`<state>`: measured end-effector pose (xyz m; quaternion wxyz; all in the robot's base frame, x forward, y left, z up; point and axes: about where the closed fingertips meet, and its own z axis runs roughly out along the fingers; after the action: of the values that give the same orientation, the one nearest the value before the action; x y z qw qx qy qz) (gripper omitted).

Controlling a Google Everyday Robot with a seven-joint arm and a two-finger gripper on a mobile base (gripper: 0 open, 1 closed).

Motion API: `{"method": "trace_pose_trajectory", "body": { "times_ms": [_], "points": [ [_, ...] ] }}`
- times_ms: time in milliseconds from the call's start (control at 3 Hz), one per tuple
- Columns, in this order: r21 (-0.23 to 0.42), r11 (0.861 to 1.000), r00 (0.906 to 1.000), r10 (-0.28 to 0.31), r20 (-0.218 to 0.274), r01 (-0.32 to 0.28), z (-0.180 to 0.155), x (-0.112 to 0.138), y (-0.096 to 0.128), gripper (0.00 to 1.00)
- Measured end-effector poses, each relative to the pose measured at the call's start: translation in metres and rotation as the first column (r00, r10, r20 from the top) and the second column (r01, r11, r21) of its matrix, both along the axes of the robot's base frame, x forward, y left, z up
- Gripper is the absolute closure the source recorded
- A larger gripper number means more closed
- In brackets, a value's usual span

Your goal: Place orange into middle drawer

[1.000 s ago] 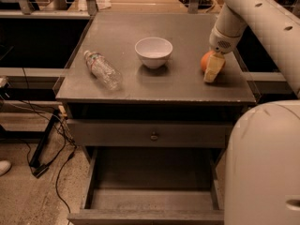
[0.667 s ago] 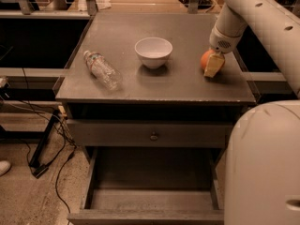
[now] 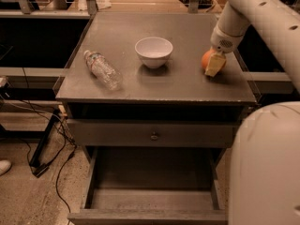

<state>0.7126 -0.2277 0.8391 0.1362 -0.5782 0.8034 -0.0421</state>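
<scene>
Hand (image 3: 212,64) is down at the right side of the counter (image 3: 140,29), right against the orange (image 3: 205,59), partly covering it; can't tell if it's clamped on it or loose. Orange sits on the counter, right of the white bowl (image 3: 153,51). Plastic water bottle (image 3: 102,69) lies on its side at the left. Middle drawer (image 3: 152,170) is pulled open below the closed drawer front with knob (image 3: 152,134).
</scene>
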Motion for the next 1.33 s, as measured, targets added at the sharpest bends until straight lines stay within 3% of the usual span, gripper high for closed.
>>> {"method": "trace_pose_trajectory", "body": {
  "times_ms": [667, 1000, 1333],
  "points": [
    [0.039, 0.994, 0.9923, -0.108, 0.061, 0.106, 0.035, -0.031, -0.040, 1.00],
    [0.062, 0.988, 0.9877, -0.145, 0.060, 0.141, 0.047, -0.061, -0.061, 1.00],
    [0.061, 0.988, 0.9872, -0.147, 0.060, 0.144, 0.048, -0.063, -0.063, 1.00]
  ]
}}
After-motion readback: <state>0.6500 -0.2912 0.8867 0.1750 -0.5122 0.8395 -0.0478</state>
